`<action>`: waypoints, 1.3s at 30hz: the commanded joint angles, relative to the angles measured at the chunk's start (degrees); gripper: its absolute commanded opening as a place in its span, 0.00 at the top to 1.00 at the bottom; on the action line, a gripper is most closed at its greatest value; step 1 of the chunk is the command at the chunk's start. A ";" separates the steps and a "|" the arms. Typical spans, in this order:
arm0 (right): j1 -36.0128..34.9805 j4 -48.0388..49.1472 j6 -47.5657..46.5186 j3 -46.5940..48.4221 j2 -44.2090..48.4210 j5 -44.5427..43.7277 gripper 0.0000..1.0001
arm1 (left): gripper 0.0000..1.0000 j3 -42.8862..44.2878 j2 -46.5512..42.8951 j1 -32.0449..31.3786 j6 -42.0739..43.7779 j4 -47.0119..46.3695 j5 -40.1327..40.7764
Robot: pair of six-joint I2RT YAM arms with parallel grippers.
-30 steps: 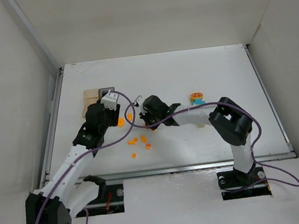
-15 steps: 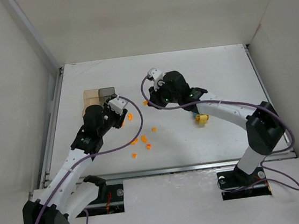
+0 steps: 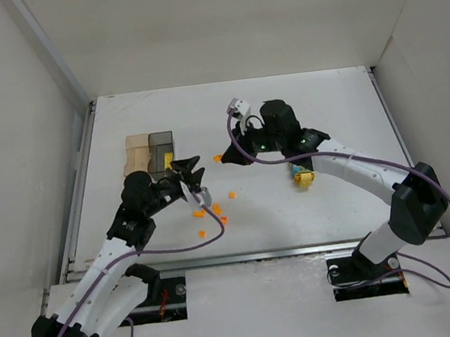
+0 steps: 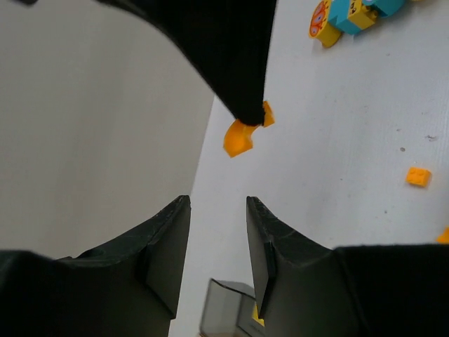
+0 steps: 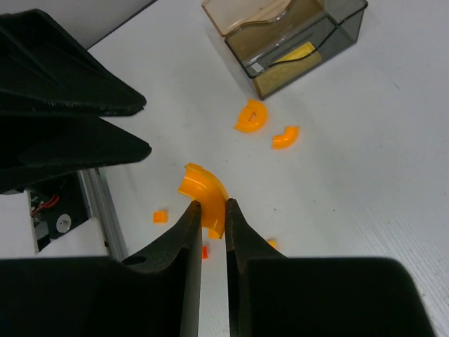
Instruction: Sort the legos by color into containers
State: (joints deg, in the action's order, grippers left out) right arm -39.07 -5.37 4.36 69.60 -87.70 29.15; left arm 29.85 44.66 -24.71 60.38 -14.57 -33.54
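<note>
My right gripper point(image 5: 209, 205) is shut on an orange curved lego point(image 5: 203, 191), held above the table; from the top view it hangs at mid-table point(image 3: 223, 158). My left gripper point(image 4: 217, 203) is open and empty, just right of the containers point(image 3: 150, 151), pointing toward the held piece point(image 4: 240, 135). The tan-clear box point(image 5: 251, 15) and the dark grey box point(image 5: 330, 31) sit joined; a pale yellow plate point(image 5: 295, 54) lies in the grey one. Two orange curved pieces point(image 5: 251, 116) lie near the boxes. Small orange legos point(image 3: 216, 210) are scattered in front.
A cluster of cyan, yellow and orange-red bricks point(image 3: 301, 174) sits under my right forearm, also seen in the left wrist view as bricks point(image 4: 351, 14). White walls enclose the table on three sides. A metal rail point(image 3: 251, 255) runs along the near edge.
My left gripper has swung away from the containers up and toward the right, its jaws narrowing a little. The right arm lifted up and now holds the orange curved piece clear of the table.
</note>
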 commanded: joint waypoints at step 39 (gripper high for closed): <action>-6.28 1.94 1.44 -1.66 2.63 1.70 1.00 | 0.83 1.44 0.86 -10.01 28.65 6.22 8.22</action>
State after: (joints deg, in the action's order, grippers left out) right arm -44.38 -5.21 5.43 67.51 -86.15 28.71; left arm 28.86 44.73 -34.94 87.24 -7.42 -28.73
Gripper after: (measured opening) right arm 0.180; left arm 0.185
